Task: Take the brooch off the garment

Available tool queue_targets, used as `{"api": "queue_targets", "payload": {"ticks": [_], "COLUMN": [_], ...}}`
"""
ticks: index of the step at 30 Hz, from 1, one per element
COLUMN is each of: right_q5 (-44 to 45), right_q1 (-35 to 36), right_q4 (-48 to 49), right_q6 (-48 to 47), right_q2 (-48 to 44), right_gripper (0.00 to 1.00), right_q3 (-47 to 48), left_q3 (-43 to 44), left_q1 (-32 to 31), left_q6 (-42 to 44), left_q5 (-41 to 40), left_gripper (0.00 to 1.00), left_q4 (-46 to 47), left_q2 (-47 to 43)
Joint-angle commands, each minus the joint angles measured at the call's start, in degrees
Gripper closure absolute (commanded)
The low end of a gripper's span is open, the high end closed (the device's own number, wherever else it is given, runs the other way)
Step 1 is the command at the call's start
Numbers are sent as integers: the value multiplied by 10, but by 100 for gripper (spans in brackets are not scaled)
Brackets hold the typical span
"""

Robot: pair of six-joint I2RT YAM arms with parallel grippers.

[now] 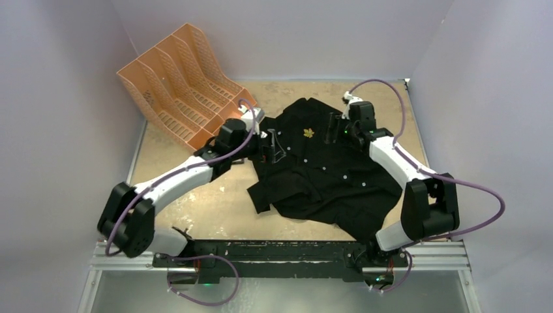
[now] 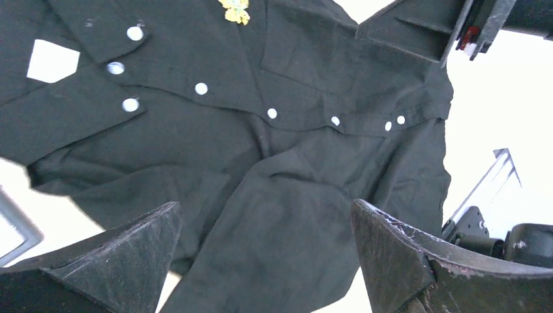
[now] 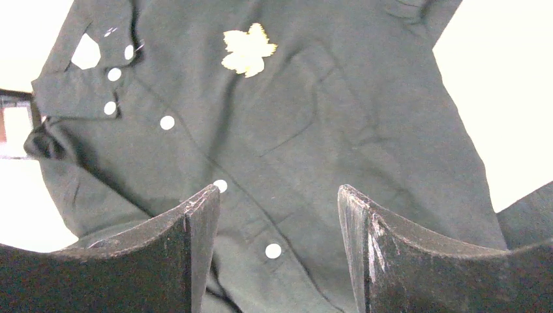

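Observation:
The black shirt (image 1: 319, 176) lies spread on the table, collar toward the left. The gold leaf brooch (image 1: 308, 133) is pinned on its chest near the collar; it also shows in the right wrist view (image 3: 248, 51) and at the top edge of the left wrist view (image 2: 236, 10). My left gripper (image 1: 275, 147) is open and empty over the shirt's collar, left of the brooch. My right gripper (image 1: 334, 129) is open and empty over the shirt's right side, right of the brooch. In both wrist views the jaws stand wide apart above black cloth (image 2: 274, 228) (image 3: 365, 130), holding nothing.
An orange mesh file rack (image 1: 179, 81) stands at the back left, just behind my left arm. White walls close in the table on three sides. The shirt's white neck label (image 2: 52, 60) and white buttons (image 3: 273, 250) show near the collar and placket.

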Motion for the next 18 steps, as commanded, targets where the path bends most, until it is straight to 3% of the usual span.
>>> {"api": "queue_targets", "payload": {"ticks": [1,7,18], "right_q5": [-60,-83,-106], "right_q1": [-50,-82,-104], "right_q4": [48,94,159], "right_q6": [45,82,140], "right_q2": [1,22,-31], "right_gripper": [31,32,31], "right_q3": [-30,-68,-229], "left_q3": [40,72,-68], "left_q1": [-26,-63,-72], "left_q6": [-45,-49,-78], "left_q5": [-19,-24,-42], "left_gripper": [1,3,5], "left_q4": [140,194,268], "left_q2": [81,184,197]}}
